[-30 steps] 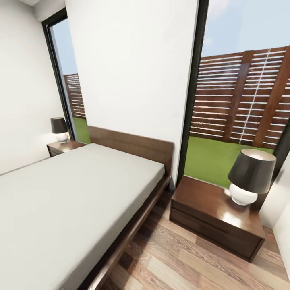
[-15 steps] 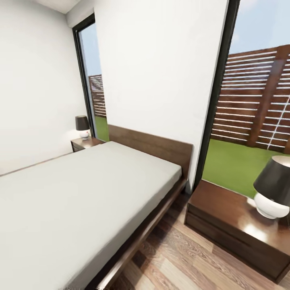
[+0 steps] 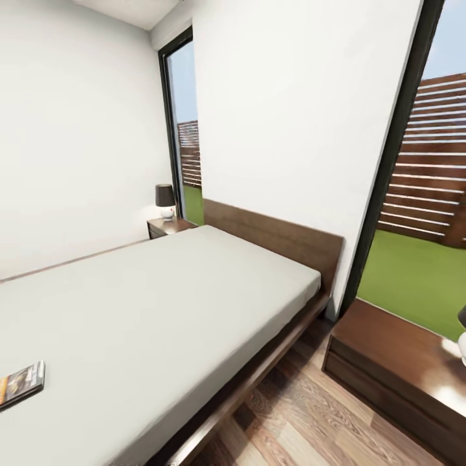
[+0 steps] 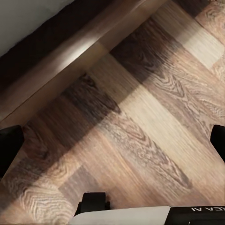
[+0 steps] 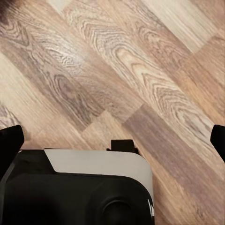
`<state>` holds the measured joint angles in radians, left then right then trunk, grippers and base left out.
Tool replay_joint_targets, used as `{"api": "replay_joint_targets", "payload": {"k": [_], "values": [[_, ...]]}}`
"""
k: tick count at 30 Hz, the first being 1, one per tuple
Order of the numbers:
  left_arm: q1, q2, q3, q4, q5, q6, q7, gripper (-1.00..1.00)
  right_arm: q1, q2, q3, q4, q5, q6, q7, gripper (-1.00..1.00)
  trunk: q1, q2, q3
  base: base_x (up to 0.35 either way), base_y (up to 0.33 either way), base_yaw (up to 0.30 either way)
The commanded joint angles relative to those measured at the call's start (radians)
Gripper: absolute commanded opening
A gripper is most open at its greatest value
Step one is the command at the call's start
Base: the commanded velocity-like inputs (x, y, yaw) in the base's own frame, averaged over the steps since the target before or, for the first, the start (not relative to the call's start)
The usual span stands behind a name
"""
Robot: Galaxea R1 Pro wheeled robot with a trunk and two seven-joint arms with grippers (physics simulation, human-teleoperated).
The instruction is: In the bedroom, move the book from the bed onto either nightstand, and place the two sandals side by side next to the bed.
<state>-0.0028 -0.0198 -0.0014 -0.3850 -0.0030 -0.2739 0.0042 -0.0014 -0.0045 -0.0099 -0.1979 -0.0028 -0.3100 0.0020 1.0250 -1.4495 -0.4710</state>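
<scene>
— Head view first, pls. Locn of book [image 3: 21, 384]?

— Lying flat on bed [image 3: 162, 310], on the grey mattress, right at the view's left edge. Dark cover up, orange band visible. Well apart from both nightstands.

— Nightstands where?

— Far nightstand [image 3: 169, 226] beyond the bed, by the headboard [image 3: 272, 236], in the corner next to a tall window [image 3: 184, 142]. Small lamp [image 3: 165, 199] w/ dark shade on top. Near nightstand [image 3: 395, 362] on this side of the bed, at the view's right, glossy dark wood. Strip of wood floor [image 3: 291, 414] between it and the bed frame. Sliver of a 2nd lamp [image 3: 462, 336] cut by the right edge, standing on that near unit.

— Outside?

— Grass [image 3: 408, 278] and slatted fence [image 3: 430, 162] thru the right-hand window. White wall [image 3: 291, 110] between the two windows.

— Left tool [image 4: 112, 145] status?

— Left wrist view: spread wide, one dark fingertip [image 4: 9, 145] at each side of the frame, nothing between. Pointing down at floor planks just beside the bed's dark frame rail [image 4: 61, 61]; bit of grey mattress [image 4: 23, 18] in the corner.

— Right tool [image 5: 112, 138]?

— Right wrist view: same, spread wide, fingertips [image 5: 9, 140] far apart, empty. Bare planks below, clear of the floor as far as visible.
</scene>
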Motion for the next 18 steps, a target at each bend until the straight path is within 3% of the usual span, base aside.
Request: {"api": "replay_joint_targets", "payload": {"k": [1,18], "values": [[0.000,0.000,0.000,0.000,0.000,-0.002,0.000,1.00,0.000,0.000,-0.001,0.000,0.000,-0.003,0.000,1.00,0.000,0.000,-0.001,0.000,0.000,0.294],[0.000,0.000,0.000,0.000,0.000,-0.002,0.000,1.00,0.000,0.000,-0.001,0.001,0.000,-0.003,0.000,1.00,0.000,0.000,-0.001,0.000,0.000,0.294]]}}
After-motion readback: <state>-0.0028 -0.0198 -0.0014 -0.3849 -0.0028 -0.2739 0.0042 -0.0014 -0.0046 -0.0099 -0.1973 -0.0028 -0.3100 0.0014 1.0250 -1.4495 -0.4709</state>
